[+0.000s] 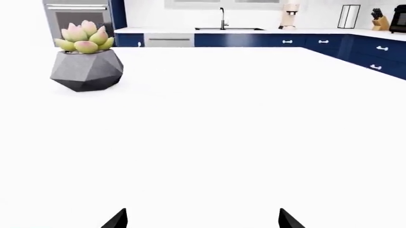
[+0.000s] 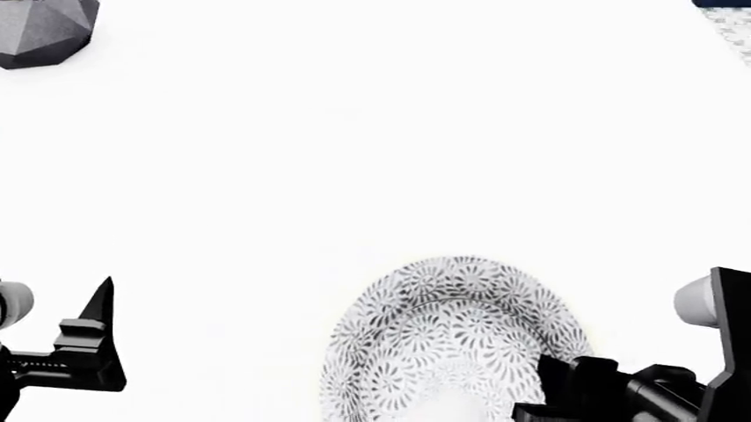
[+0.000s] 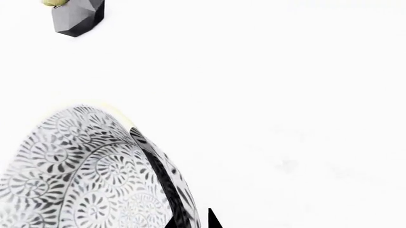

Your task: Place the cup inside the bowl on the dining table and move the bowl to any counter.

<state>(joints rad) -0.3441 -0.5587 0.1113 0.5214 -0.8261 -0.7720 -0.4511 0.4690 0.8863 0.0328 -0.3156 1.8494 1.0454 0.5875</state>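
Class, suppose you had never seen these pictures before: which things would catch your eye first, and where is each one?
The patterned bowl stands out first, held above the white dining table right in front of the robot, with the right gripper at its rim. Next comes the dark faceted planter holding a pink-green succulent, at the table's far left. Behind it run navy kitchen cabinets.

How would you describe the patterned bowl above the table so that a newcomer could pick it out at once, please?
Start at the large plain white dining table. Above its near edge, held by the right gripper, is the round deep bowl. Its dense grey-and-white floral pattern sets it apart from the dark grey faceted planter in the far left corner.
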